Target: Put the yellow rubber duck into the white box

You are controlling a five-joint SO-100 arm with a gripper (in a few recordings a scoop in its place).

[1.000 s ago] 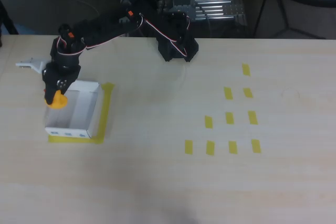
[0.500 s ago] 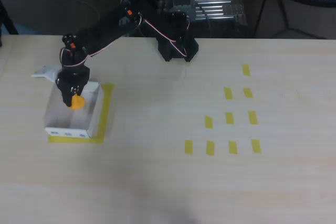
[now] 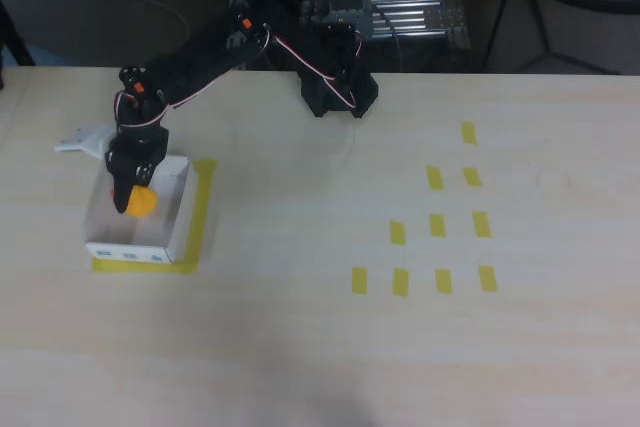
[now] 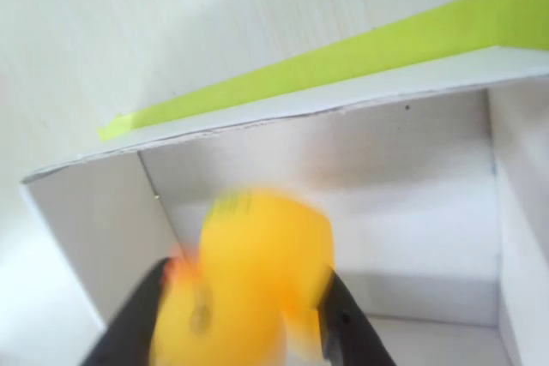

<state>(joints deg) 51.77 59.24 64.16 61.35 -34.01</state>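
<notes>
The black arm [image 3: 200, 52] reaches from its base [image 3: 335, 87] at the far edge of the table [image 3: 320, 347] out to the left in the overhead view, bending down over the box [image 3: 165, 237]. The jaws [image 3: 135, 197] hang inside the box's opening, pointing down, and they are opening to let go of the duck [image 3: 143, 202], which shows as an orange-yellow blob just at their tip, above the box's inner floor, nearer its far end.

In the wrist view the duck [image 4: 249, 280] is blurred but sits squarely between the two dark fingers [image 4: 133, 323], one on each side and both easing away from it. Behind it are the white walls of the box [image 4: 94, 220], with a corner to the left and the floor below. I cannot tell whether the duck touches the floor.

The box lies on a frame of yellow tape [image 3: 203, 212] whose strip runs along its right side and near edge in the overhead view; small blue marks dot the box's near outer wall. The same tape [image 4: 343, 57] shows in the wrist view as a bright green-yellow band just beyond the box's rim. A white piece [image 3: 85, 139] sticks out from the arm to the left, over the table. Well apart on the right, small tape rectangles [image 3: 437, 225] lie in rows.
</notes>
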